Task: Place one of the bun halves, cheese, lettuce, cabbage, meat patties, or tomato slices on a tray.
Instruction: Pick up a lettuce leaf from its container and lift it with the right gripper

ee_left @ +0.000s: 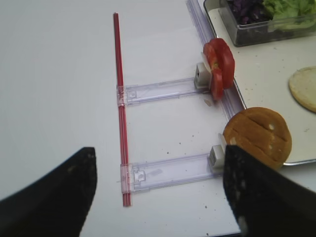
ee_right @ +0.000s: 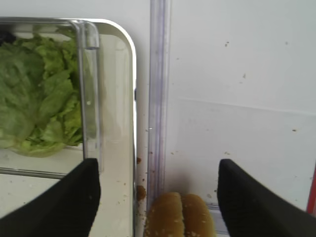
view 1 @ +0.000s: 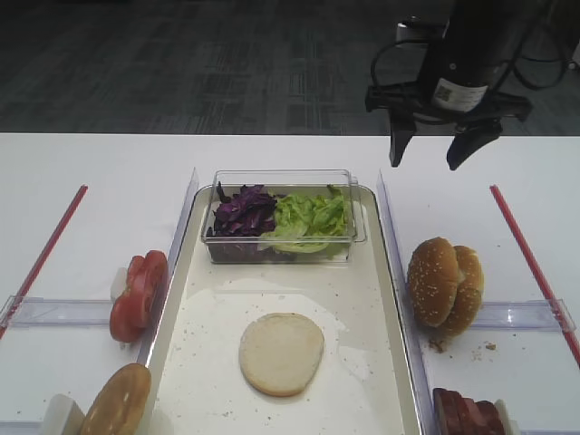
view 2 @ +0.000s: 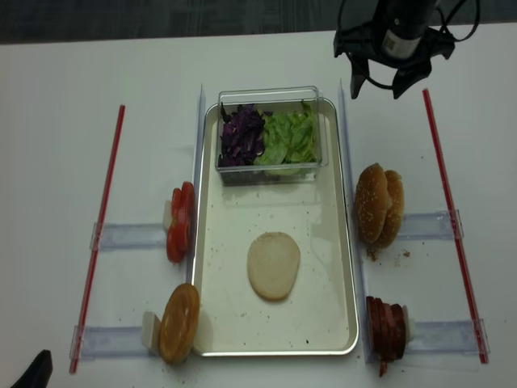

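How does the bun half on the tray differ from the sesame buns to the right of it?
The bun half on the tray is pale cream and smooth; the sesame buns are golden-brown and seeded. The pale one lies flat and alone on the tray; the sesame ones stand on edge, pressed together, on the table outside the tray's rim. The flat one shows a full round face; the standing ones show domed backs. Both are round bread pieces, untouched by either pincer.

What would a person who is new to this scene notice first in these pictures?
The large tray in the middle, with one flat pale bun half lying on it. At its far end a clear box holds purple cabbage beside green lettuce. Above the table's far right, the right hand hangs open and empty.
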You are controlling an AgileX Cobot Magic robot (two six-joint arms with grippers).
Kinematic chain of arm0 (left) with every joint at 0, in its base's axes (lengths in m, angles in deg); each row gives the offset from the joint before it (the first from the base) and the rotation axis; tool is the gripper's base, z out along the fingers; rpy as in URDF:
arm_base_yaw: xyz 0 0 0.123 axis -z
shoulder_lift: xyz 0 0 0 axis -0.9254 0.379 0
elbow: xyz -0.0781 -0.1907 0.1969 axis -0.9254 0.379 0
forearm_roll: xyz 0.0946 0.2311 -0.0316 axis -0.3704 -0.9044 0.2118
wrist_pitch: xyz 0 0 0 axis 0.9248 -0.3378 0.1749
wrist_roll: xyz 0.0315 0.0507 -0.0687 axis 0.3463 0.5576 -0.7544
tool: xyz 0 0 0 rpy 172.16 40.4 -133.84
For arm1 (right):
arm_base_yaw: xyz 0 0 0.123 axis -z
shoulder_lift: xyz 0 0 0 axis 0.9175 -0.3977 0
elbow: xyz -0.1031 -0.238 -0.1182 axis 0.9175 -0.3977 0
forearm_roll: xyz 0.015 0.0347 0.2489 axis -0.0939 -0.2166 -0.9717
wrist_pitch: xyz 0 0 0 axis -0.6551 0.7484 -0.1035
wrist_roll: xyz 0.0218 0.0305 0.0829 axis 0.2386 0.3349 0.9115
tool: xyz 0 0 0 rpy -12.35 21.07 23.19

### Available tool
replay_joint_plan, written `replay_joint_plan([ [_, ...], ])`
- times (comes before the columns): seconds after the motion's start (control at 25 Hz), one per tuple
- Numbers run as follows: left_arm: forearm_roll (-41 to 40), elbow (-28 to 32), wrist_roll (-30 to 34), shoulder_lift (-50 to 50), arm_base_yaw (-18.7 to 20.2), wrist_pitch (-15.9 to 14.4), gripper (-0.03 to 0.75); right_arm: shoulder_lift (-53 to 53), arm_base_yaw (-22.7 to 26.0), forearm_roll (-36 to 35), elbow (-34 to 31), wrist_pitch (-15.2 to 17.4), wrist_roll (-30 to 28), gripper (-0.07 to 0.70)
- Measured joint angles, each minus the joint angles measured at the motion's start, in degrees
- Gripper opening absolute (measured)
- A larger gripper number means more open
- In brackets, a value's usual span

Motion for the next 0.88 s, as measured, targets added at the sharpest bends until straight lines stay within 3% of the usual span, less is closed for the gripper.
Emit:
replay_joint_plan([
  [0.48, 0.0, 0.0, 0.0, 0.0, 0.0, 0.0, 0.492, -7.78, -7.34, -0.47, 10.42, 1.22, 2.34, 0.522],
  [0.88, 0.0, 0.0, 0.0, 0.0, 0.0, 0.0, 0.492, -12.96, -12.53, -1.07, 15.35, 1.39, 3.14, 0.522],
])
